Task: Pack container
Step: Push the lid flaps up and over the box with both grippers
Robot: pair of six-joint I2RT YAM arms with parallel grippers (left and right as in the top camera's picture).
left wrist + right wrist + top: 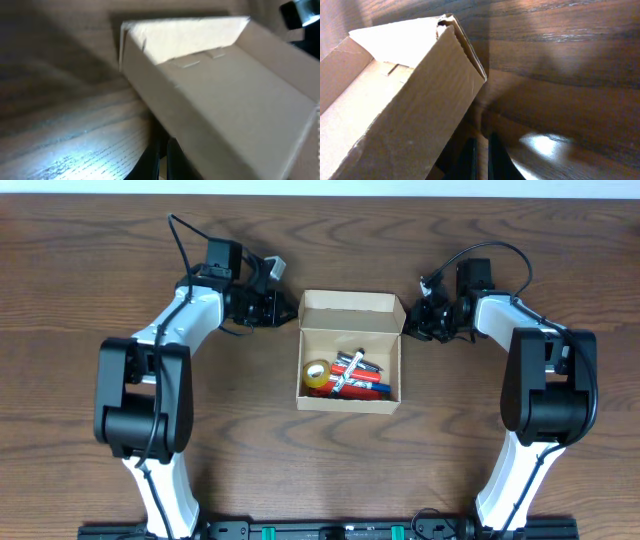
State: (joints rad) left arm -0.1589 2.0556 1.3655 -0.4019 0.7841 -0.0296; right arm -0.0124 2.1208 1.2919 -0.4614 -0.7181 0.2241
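Nearest me, the box [349, 404] sits mid-table [80, 280] between the two arms, top open. Inside it are a yellow tape roll [318, 375] and a bunch of red and blue markers [358, 375] lying flat, so the packing looks done. Further back, the lid [350, 310] stands up off the far wall, not folded down. The left gripper [272, 307] and right gripper [425, 320] sit low, just beside the lid's two ends, one per side. I read that as a setup to push the flap over from both corners.

Right wrist view: fingers [468, 160] drawn together, nothing between, box corner just beside them. Left wrist view is blurry, but the fingers [150, 165] look together too, empty, tucked under the box edge. Closing the lid is likely next. The risk is shoving the light box instead.
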